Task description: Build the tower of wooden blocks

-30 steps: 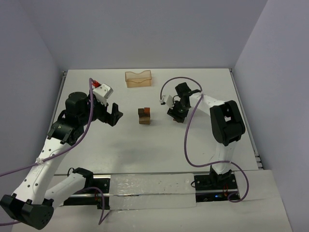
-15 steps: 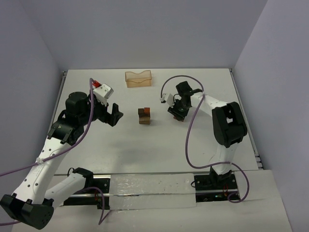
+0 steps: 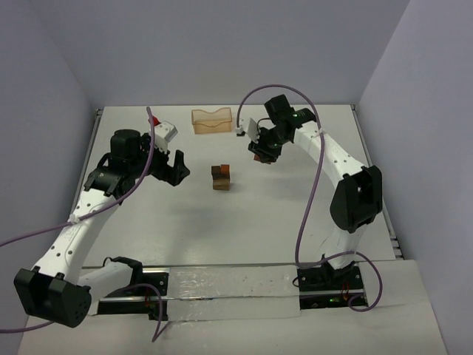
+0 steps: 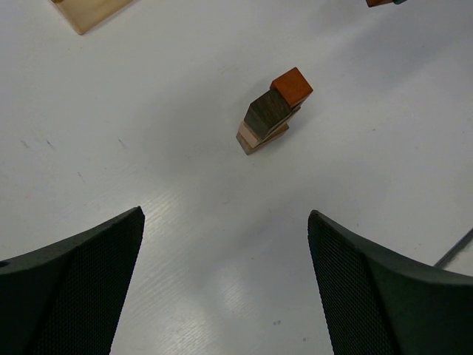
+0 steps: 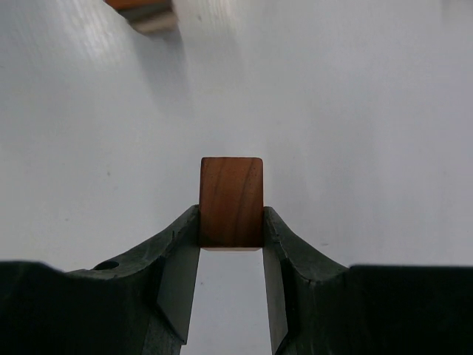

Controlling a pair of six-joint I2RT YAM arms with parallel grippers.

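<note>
Your left tool point(image 3: 174, 166) hangs spread and empty, near-left of the stack and aimed at it, probably standing by to steady. The wood block tower point(image 3: 220, 177) sits mid-desk point(image 3: 222, 229): tan at the bottom, dark brown and reddish above, slightly offset. Just beyond and right of it, your right tool point(image 5: 231, 222) pinches a reddish-brown block point(image 5: 231, 198) by its side faces, which leaves the underside free for placing. At the far edge is the orange tray point(image 3: 212, 120), which looks empty from above.

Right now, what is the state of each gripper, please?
The left gripper is open and holds nothing.
The right gripper is closed on a reddish-brown block.
</note>
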